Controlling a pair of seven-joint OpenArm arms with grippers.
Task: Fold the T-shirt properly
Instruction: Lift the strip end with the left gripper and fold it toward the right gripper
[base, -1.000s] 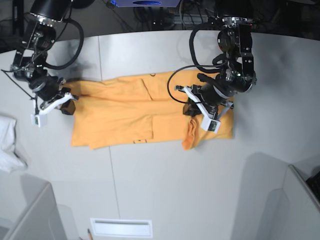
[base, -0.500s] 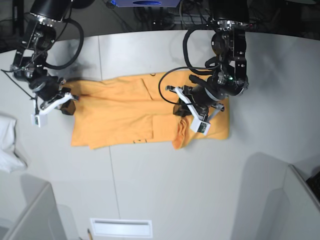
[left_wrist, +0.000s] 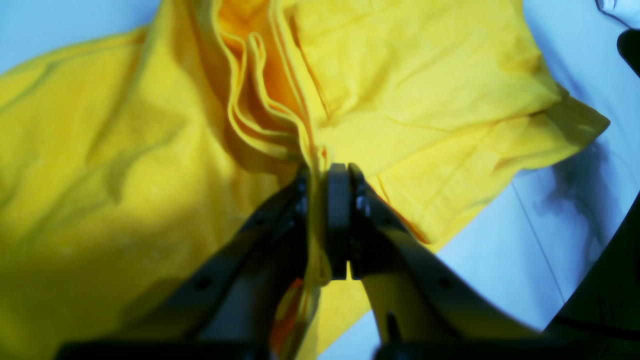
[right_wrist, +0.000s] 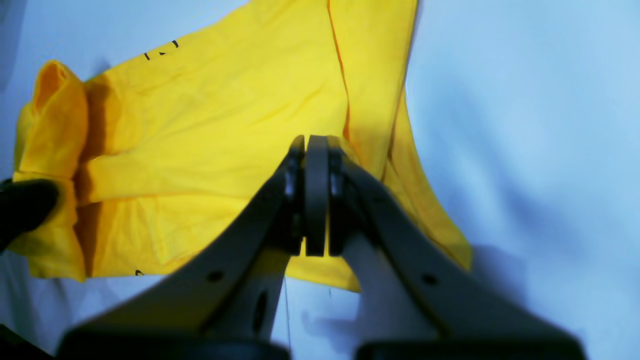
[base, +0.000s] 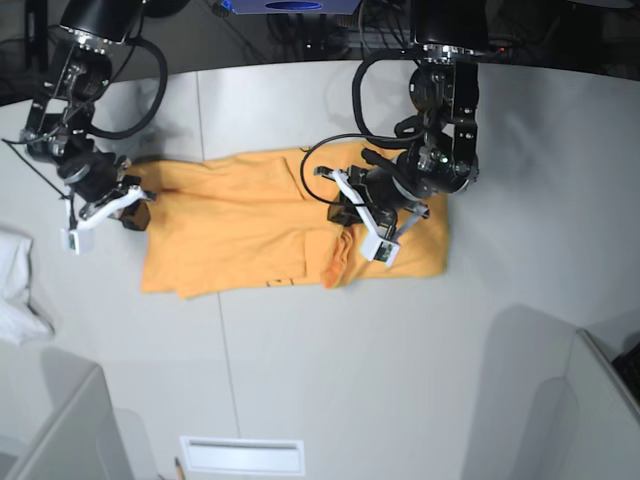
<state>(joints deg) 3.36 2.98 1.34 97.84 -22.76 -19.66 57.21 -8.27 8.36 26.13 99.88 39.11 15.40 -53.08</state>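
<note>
The T-shirt (base: 250, 225) lay spread out on the grey counter (base: 320, 380), reaching from one arm to the other. It was already narrow, with its long sides turned in, so the step in hand looked like the fold across the middle — one end going over onto the other.

The left tool (left_wrist: 325, 170) was clenched on the shirt. In its wrist view a bunch of yellow folds ran right between the two tips, and the cloth rose up in loops above them. In the base view that end of the shirt made a raised bump (base: 340, 255) under the left tool (base: 365, 220), lifted off the flat part.

The right tool (right_wrist: 310, 145) was clenched too, its tips pressed together at the other end of the shirt. It hung just at the shirt's edge, but whether any cloth was caught between the tips could not be told. In the base view it (base: 130, 212) was up above the middle of that edge, not pinning it.

A small white cloth (base: 15, 285) lay well apart at the counter's edge.

The next move probably called for the left tool to open and let go of its end — smoothly, so the layers stayed even. The edges would need to line up before letting go. If the held bunch twisted, the fold could come out crooked.
</note>
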